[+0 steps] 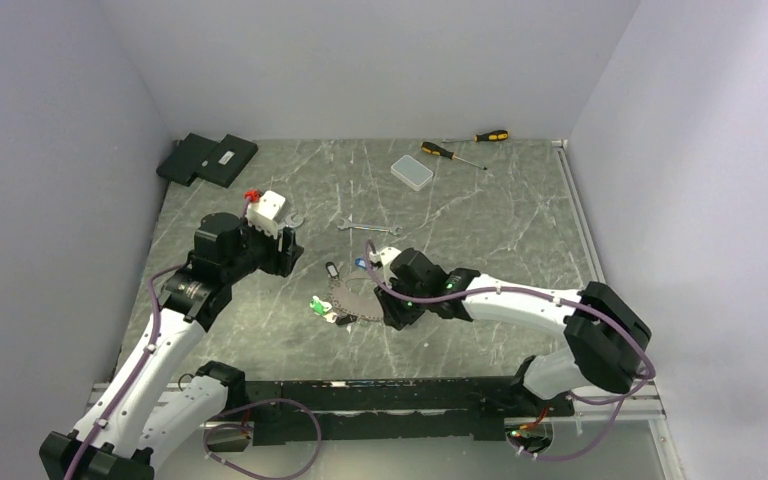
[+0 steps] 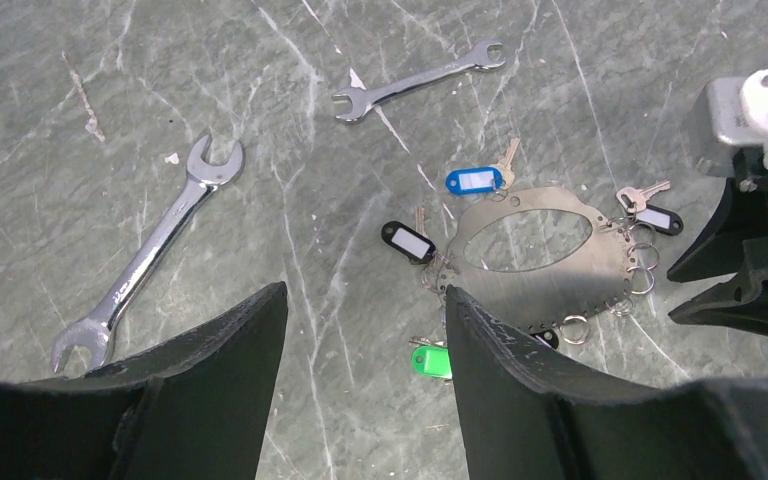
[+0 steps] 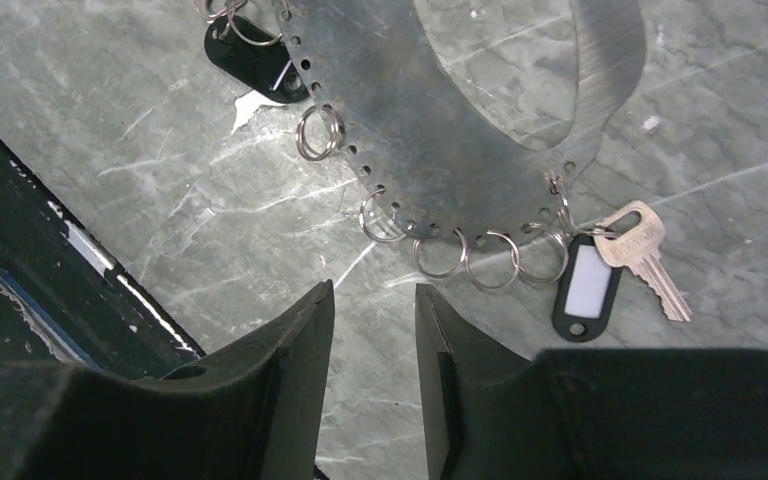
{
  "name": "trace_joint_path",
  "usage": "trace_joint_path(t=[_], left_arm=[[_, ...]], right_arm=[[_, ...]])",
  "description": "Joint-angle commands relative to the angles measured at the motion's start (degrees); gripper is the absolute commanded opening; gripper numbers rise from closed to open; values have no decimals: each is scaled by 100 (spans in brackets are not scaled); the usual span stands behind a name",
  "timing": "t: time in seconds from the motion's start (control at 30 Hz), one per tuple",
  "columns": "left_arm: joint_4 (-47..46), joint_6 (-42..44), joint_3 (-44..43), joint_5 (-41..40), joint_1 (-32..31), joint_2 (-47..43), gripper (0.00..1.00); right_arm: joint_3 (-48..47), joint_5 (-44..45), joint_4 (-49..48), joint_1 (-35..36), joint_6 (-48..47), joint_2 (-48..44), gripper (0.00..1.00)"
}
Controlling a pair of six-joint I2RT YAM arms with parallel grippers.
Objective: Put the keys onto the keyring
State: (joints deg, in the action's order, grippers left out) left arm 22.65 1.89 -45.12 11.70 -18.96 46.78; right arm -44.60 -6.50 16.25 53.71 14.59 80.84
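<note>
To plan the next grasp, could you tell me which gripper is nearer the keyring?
Right. The right gripper sits just short of the keyring's ringed edge; the left gripper hangs farther off on its other side.

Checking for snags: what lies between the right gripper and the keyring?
In the right wrist view, bare table, small empty rings and a black tag with a key on the rim of the keyring lie ahead of the right gripper.

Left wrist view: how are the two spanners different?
The nearer spanner looks bigger and thicker; the farther spanner looks smaller and slimmer. The nearer spanner slants steeply; the farther spanner lies nearly level. Both are silver, open at both ends, flat on the table.
</note>
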Motion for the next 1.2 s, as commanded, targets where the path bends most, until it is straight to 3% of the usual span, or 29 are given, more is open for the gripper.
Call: trace_joint_path(t=[0.0, 0.33, 0.5, 0.63, 1.0, 1.17], left_arm=[[-13, 4, -232, -20, -20, -19, 64], [-1, 4, -234, -19, -20, -37, 64], [2, 13, -226, -32, -20, -68, 64], [-1, 15, -216, -40, -20, -66, 64], [5, 39, -216, -72, -20, -55, 64], [-15, 48, -201, -27, -20, -64, 64]], right_arm=[[-86, 28, -228, 191, -44, 237, 38], [-294, 267, -266, 342, -255, 540, 42], [-149, 218, -474, 448, -1030, 536, 52], [-23, 138, -720, 497, -1404, 584, 54], [-11, 623, -1021, 658, -1917, 857, 50], [36, 754, -1207, 673, -1954, 1239, 43]])
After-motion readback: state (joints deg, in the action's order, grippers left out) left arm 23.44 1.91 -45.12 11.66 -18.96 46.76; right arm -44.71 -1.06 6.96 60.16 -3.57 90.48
